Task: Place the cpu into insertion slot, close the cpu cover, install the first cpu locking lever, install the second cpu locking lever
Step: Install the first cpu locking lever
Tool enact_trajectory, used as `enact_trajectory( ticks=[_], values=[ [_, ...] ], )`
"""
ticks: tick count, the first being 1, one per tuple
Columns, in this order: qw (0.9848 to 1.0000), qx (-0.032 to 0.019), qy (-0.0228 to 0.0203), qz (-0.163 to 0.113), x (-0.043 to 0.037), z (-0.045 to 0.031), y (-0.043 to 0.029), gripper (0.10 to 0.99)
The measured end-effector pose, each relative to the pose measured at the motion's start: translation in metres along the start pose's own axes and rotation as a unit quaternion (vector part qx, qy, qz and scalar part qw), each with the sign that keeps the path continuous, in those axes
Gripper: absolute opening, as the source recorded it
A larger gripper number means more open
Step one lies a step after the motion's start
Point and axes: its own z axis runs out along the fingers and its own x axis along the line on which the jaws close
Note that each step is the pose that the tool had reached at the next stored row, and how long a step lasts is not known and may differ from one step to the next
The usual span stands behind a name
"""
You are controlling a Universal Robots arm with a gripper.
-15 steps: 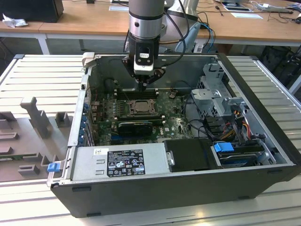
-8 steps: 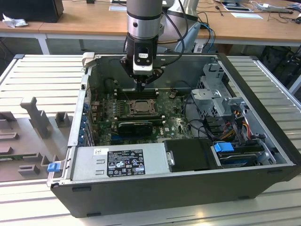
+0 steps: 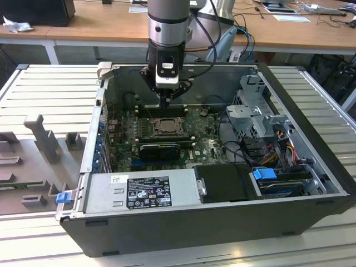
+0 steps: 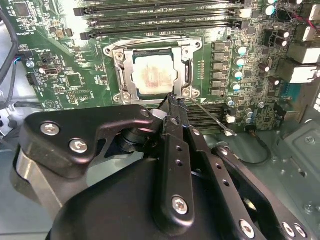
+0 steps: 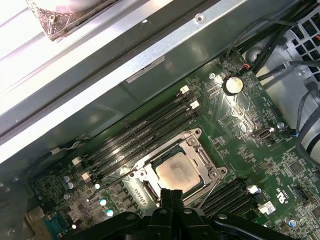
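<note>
Up close, the second wrist view shows a lever (image 4: pixel 210 117) angling off the cover (image 4: pixel 127 75); the exterior view shows the arm (image 3: pixel 167 22) vertical, gripper (image 3: pixel 165 104) jaws pinched together.

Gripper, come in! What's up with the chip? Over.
Gripper shut, tips at a corner of the cpu cover. Cover down, cpu seated inside. Thin metal lever sticks out beside the tips.

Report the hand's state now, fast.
Hand: closed, fingers pressed together at the edge of the cpu cover; nothing visibly held.
</note>
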Motion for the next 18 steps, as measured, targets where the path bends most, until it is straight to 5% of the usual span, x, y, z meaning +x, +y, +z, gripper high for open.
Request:
enact_trajectory(
  ticks=[11,15,18],
  values=[
    [0.9988,0.001,0.0018,-0.049,0.0036,0.0005,-0.0024,0.106],
    [0.9922,0.0024,0.0045,-0.125,0.0052,0.0023,-0.0036,0.106],
    [0.9906,0.0026,0.0051,-0.137,0.0106,0.0027,-0.0071,0.106]
  ],
)
